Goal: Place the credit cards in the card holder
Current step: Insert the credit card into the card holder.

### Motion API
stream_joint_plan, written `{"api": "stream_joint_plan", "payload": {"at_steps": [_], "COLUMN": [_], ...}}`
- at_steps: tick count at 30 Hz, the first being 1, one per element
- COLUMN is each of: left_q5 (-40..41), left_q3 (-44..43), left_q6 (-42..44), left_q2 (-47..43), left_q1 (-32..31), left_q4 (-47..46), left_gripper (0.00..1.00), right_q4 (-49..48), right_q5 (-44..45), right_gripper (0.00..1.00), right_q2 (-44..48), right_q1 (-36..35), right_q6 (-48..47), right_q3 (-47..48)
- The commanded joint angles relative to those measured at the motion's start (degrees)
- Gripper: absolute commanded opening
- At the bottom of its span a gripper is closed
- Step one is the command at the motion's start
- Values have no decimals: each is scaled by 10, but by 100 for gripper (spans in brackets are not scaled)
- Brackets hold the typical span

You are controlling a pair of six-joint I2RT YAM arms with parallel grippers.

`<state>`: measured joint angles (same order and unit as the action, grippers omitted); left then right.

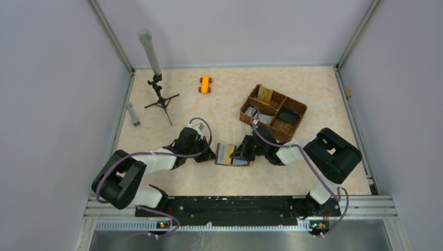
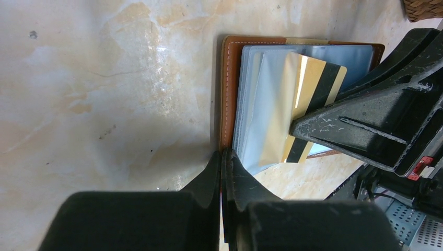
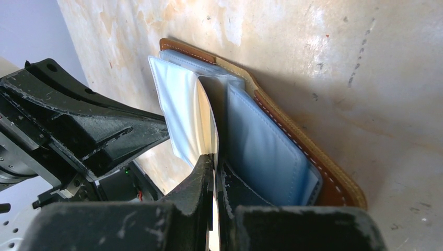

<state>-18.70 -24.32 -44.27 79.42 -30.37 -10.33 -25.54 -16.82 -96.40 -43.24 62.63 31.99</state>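
- The right pincer (image 3: 215, 170) is pressed together on a gold card (image 2: 311, 78) with a black stripe. It grips the card by one short end and feeds the other end into a clear sleeve of the card holder (image 2: 228, 94).
- The left pincer (image 2: 222, 162) is also pressed together, its tips at the near edge of the card holder. It may be nipping a sleeve page to steady it, but the wrist view is too close to say for sure.
- The card holder lies open flat on the tabletop (image 2: 104, 104) between the two pincers, brown leather down and blue sleeves up.
- Progress, as a judgement: the task looks early. The gold card is only partly in, with its striped end sticking out past the sleeve mouth. No other card shows clearly inside the sleeves.
- What is left: seating this card fully, then fetching the others.
- The rest of the credit cards sit well apart in a woven basket (image 1: 282, 133) to the right rear. There is a second gold one (image 1: 265, 94), a black one (image 1: 287, 115) and a pale grey one (image 1: 259, 116).
- Count: four cards visible in all, one in a grip and three in the basket. There is one card holder, one basket and two pincers.
- Further out stand one orange toy car (image 1: 205, 84) and one small tripod (image 1: 161, 99) carrying a grey tube.
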Motion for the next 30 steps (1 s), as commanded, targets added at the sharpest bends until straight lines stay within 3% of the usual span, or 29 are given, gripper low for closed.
{"api": "stream_joint_plan", "payload": {"at_steps": [1,16,28,30], "left_q5": [13,36,-34,-36], "left_q3": [-8,-4,1,4], "left_q6": [15,14,33,28], "left_q2": [16,7,21,20], "left_q1": [-5,-5,-5,-4], "left_q4": [10,27,-27,-32], "left_gripper": [0,0,0,0], "right_q4": [127,161,152,158], "right_q5": [24,40,6,8], "right_gripper": [0,0,0,7], "right_q2": [-14,26,-59,-64], "right_q1": [-15,-14,-16,-17], "right_q6": [-28,-26,-69,-77], "right_q3": [-11,-41,30,43]}}
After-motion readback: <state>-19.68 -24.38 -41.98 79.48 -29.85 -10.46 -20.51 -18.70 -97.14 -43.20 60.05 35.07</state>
